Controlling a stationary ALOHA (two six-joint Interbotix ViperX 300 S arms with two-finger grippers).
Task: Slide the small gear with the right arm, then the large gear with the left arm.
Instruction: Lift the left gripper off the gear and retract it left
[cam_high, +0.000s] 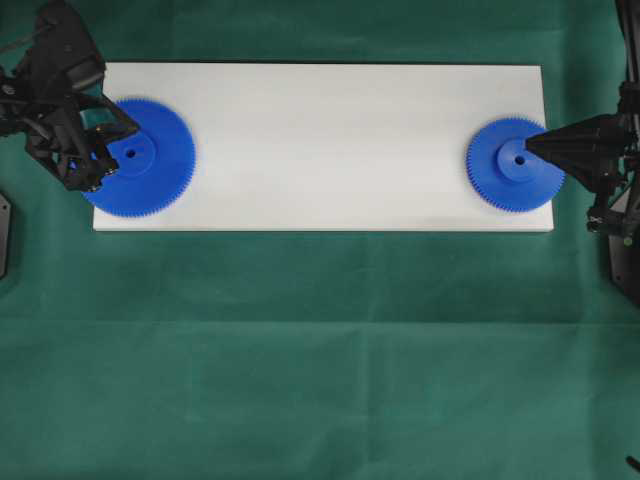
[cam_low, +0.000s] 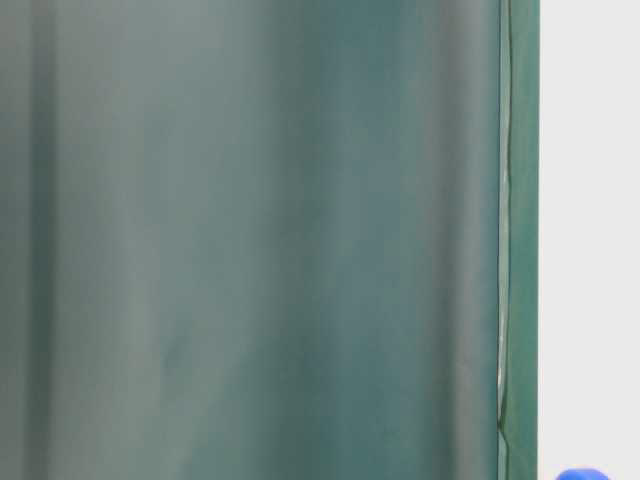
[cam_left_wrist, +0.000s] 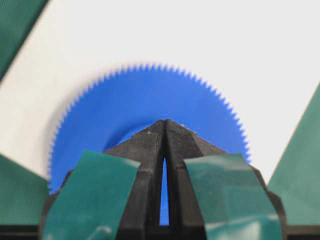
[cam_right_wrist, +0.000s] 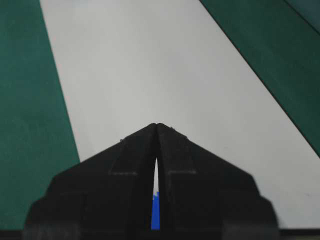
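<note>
The large gear (cam_high: 140, 157), a wide blue toothed disc with a raised hub, lies at the left end of the white board (cam_high: 330, 130). My left gripper (cam_high: 104, 167) is shut, its tip over the edge of the gear's hub; the left wrist view has the large gear (cam_left_wrist: 145, 100) spreading beyond the closed tip of the left gripper (cam_left_wrist: 165, 121). The small gear (cam_high: 515, 164) lies at the board's right end. My right gripper (cam_high: 530, 146) is shut, its point over the hub near the centre hole. A blue sliver of the small gear (cam_right_wrist: 155, 212) peeks between the fingers of the right gripper (cam_right_wrist: 157, 125).
Green cloth (cam_high: 320, 350) covers the table around the board. The board's long middle stretch (cam_right_wrist: 150, 65) runs ahead of the right gripper. The table-level view has a green backdrop (cam_low: 250, 240) and a blue gear edge (cam_low: 582, 474).
</note>
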